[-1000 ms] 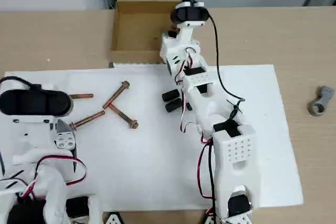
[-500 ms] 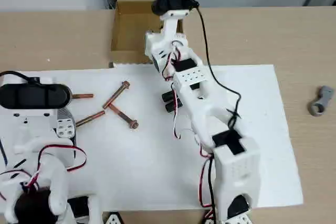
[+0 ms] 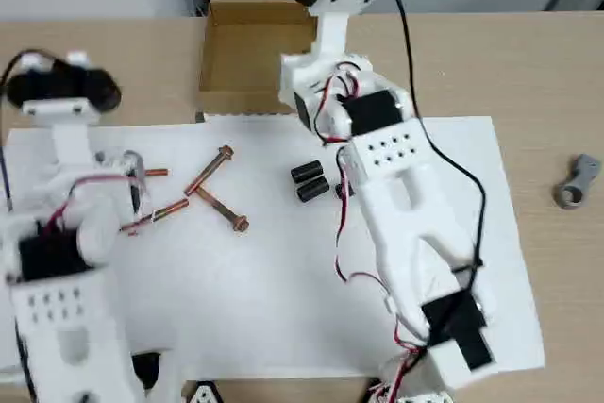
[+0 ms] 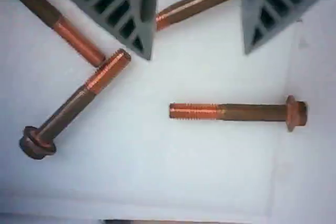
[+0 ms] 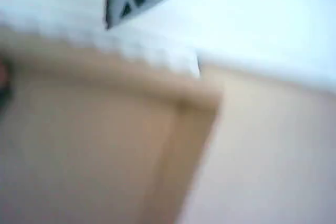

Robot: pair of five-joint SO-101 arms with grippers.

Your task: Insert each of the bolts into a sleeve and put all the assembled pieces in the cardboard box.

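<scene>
Four coppery bolts (image 3: 209,172) lie loose on the white sheet (image 3: 283,309) just in front of the cardboard box (image 3: 236,54), toward its left. At least three black sleeves (image 3: 307,173) lie off its near right corner. Stiff, small and round, a bolt will likely roll or slip, so pinch the plain shank near the head and leave the threads free. The left gripper (image 4: 198,53) hangs with jaws spread wide astride one bolt. The right gripper (image 3: 300,99) is at the box's near edge; whether it is spread or closed I cannot tell.

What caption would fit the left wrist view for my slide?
Left gripper open above copper bolts scattered on the white sheet.
</scene>
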